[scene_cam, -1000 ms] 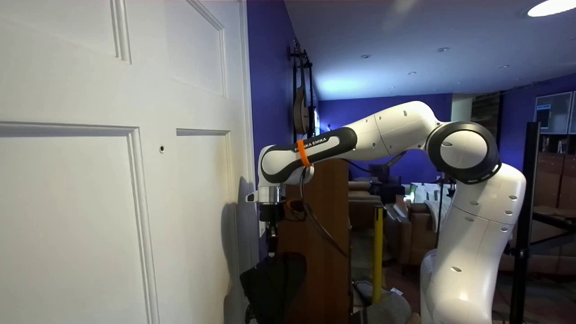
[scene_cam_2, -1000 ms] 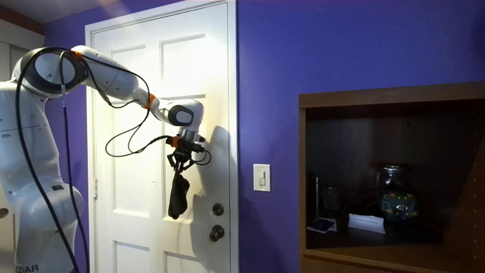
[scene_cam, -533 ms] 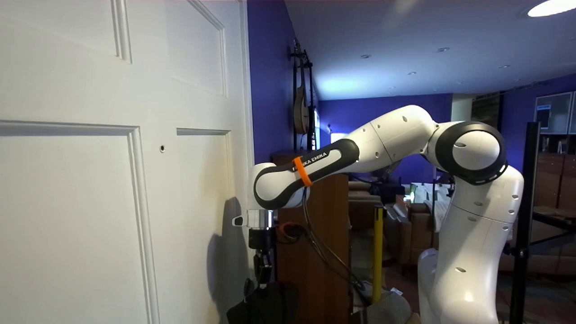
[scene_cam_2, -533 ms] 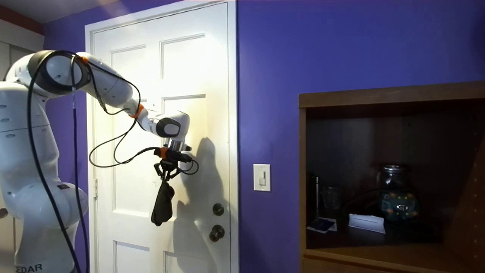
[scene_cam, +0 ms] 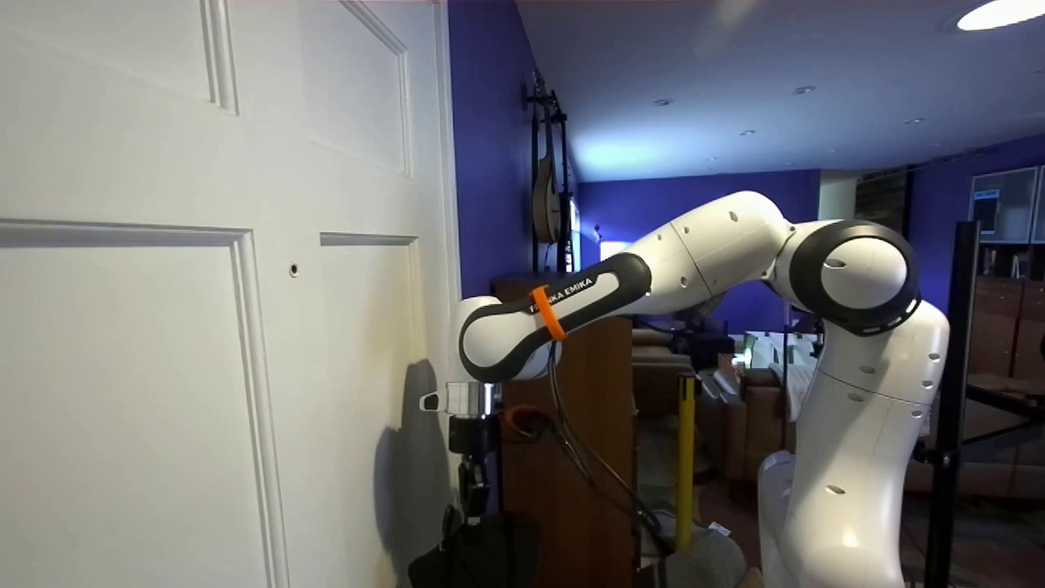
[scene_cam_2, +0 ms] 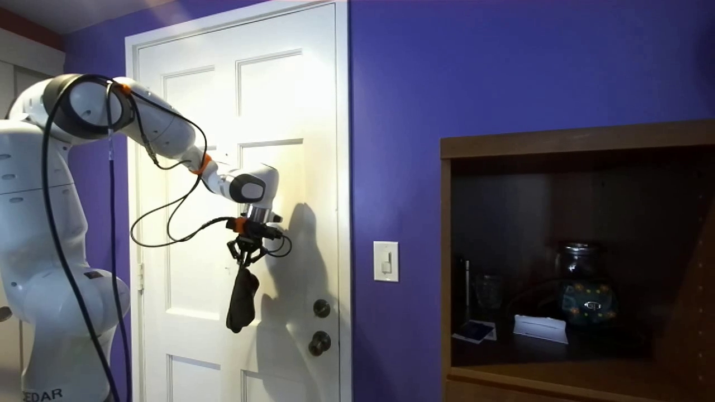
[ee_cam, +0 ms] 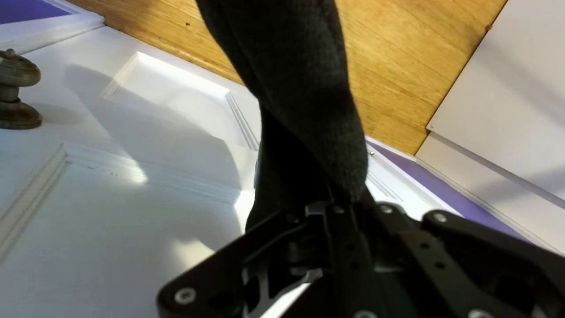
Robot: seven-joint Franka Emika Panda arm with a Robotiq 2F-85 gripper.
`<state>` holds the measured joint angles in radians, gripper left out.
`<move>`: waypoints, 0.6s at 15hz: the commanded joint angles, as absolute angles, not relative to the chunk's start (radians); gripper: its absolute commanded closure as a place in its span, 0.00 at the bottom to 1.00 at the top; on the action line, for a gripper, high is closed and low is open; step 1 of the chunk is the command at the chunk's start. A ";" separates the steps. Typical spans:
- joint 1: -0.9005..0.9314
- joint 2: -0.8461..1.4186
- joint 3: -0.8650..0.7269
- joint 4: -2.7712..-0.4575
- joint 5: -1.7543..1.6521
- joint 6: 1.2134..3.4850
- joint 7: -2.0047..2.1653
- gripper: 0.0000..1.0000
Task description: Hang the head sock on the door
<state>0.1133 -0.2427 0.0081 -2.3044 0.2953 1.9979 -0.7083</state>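
Grasp done: the gripper [scene_cam_2: 243, 264] pinches the sock [scene_cam_2: 242, 301]; hanging it, likely on the knob [scene_cam_2: 319, 343] by the door's [scene_cam_2: 195, 273] edge, remains.

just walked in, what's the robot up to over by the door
A robot arm is holding a limp, dark head sock near its top end, its jaws shut on the cloth. The sock dangles in front of the white door, where it is meant to be hung. It isn't hung yet: the jaws seem to be all that carries it. In an exterior view it shows to the left of the knob. Whether the cloth touches the door, I can't tell.
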 commanded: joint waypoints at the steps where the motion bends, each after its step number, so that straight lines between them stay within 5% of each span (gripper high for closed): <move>1: 0.136 -0.288 0.055 -2.370 0.300 2.116 -0.576 0.98; 9: 0.228 -0.347 0.144 -2.525 0.285 2.392 -0.356 0.98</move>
